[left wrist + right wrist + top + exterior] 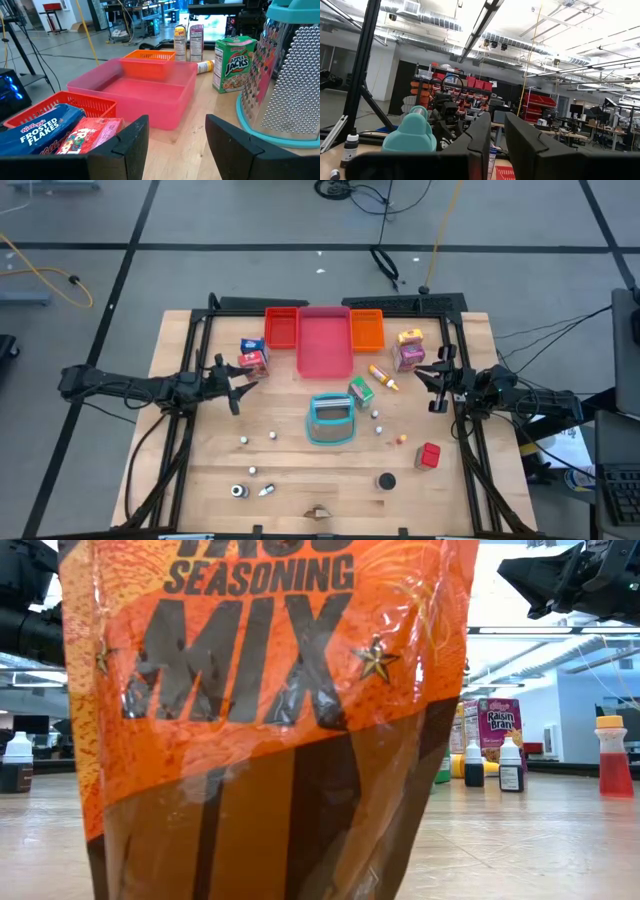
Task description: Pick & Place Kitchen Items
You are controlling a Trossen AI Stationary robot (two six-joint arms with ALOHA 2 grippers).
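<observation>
The kitchen items lie scattered on the wooden table. A blue and a red carton (252,355) sit at the left, with the blue Frosted Flakes box (40,132) farther back. A yellow-pink carton pair (409,348) stands at the right. A green Apple Jacks carton (232,65) and an orange bottle (384,377) lie mid-table. A red cube (429,455) and tiny bottles with white caps (238,491) lie toward the near edge. My left gripper (177,130) stays open at the table's left, just beside the cartons. My right gripper (497,130) hovers at the right, tipped upward, nearly shut and empty.
Red (282,327), pink (324,340) and orange (367,329) trays line the far edge. A teal-rimmed grater-like basket (330,420) stands in the middle. An orange taco seasoning packet (270,720) at the near edge blocks most of the low view.
</observation>
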